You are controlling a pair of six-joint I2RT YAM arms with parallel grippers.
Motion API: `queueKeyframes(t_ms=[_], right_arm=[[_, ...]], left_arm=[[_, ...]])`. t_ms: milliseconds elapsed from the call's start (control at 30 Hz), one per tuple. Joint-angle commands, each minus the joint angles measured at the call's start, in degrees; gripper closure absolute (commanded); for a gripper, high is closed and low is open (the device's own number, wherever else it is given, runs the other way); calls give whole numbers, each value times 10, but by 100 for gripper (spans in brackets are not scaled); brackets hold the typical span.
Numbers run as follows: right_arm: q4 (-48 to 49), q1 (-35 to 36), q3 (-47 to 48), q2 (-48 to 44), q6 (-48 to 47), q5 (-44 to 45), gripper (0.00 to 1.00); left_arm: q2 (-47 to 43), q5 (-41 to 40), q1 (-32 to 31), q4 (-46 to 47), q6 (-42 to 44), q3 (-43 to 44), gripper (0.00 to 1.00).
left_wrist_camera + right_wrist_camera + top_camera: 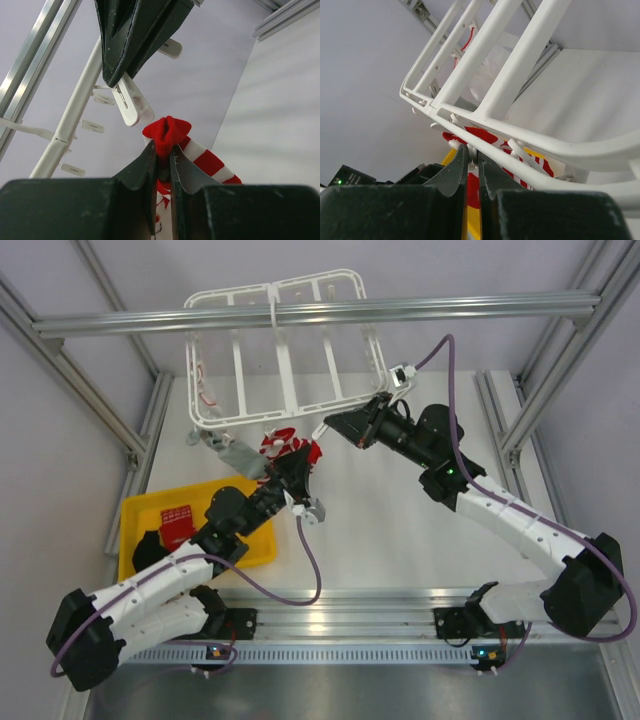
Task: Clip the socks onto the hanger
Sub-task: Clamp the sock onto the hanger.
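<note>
A red sock with white stripes [288, 448] hangs under the near edge of the white hanger [285, 350]. My left gripper [301, 466] is shut on a bunched red fold of the sock [167, 131], its tips [163, 150] pinching it just below a white clip [131, 104]. My right gripper [331, 428] is shut on that clip at the hanger's near bar; in the right wrist view its tips [471, 149] pinch the clip's tab, with the sock [487, 136] behind the hanger's bar [520, 65]. The right gripper's fingers [135, 40] show above the clip.
A yellow tray [140, 540] at the near left holds a red piece with white marks [178, 514]. A pale grey piece [228, 447] dangles from the hanger's near left corner. An aluminium rail [320, 312] crosses over the hanger, with frame posts at both sides.
</note>
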Motion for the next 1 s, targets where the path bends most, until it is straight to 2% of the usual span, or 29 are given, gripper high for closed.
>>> queueKeyframes(t_ms=[0,967], right_arm=[[-28,4,24,-1,-9,-28,100],[-75,23,47,13,-58,-29,100]], left_arm=[[1,-7,-2,45,19,0,100],[23,5,-2,53,57,21,100]])
